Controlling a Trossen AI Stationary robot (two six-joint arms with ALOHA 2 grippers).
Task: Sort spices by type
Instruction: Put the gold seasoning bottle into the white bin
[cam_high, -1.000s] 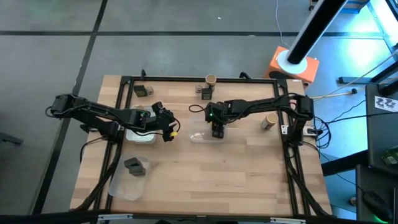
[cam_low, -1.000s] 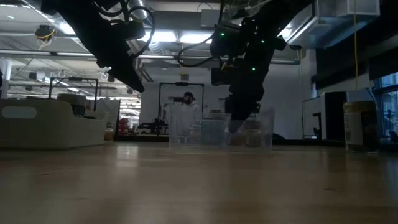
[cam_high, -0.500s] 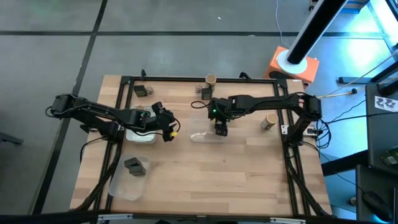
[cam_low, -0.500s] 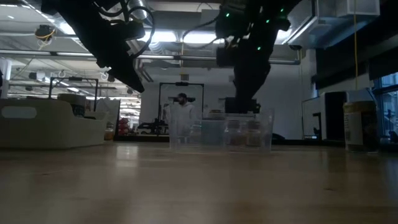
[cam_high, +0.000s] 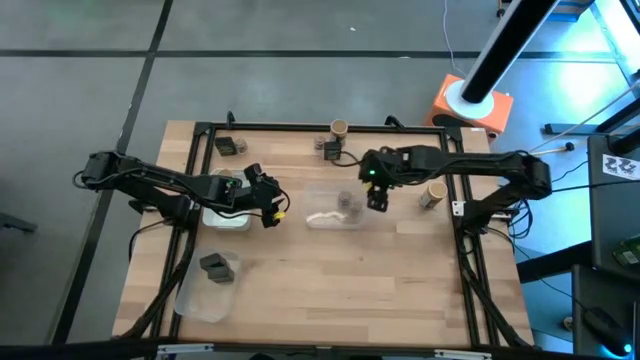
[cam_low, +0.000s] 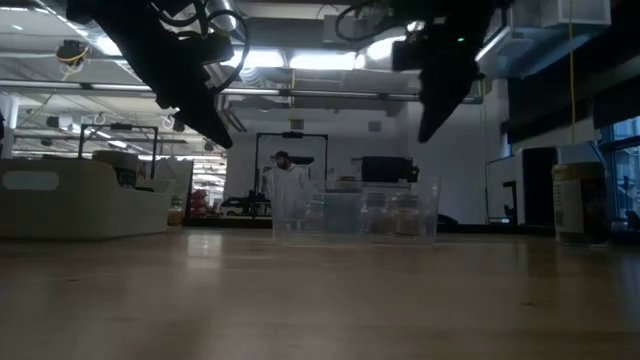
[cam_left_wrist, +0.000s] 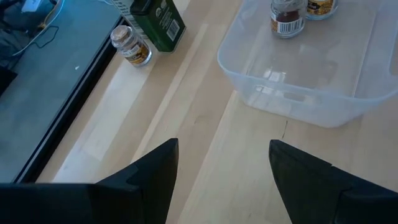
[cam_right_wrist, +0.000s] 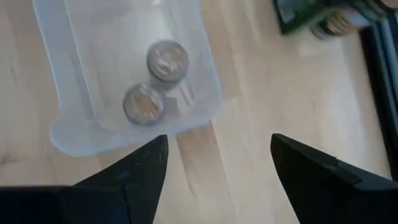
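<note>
Above centre tray (cam_right_wrist: 205, 93), right end effector (cam_right_wrist: 214, 168) spread, empty; two jars (cam_right_wrist: 155, 84) inside, labels unreadable.

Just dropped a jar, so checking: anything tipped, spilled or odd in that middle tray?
Nothing stands out. Two small jars stand upright in the clear tray, no spill. The right hand is open, empty, beside it.

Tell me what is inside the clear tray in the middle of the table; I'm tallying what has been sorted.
The clear tray holds two small round jars, seen from above near one end. Their labels are only partly visible from here. The rest of the tray looks bare.
</note>
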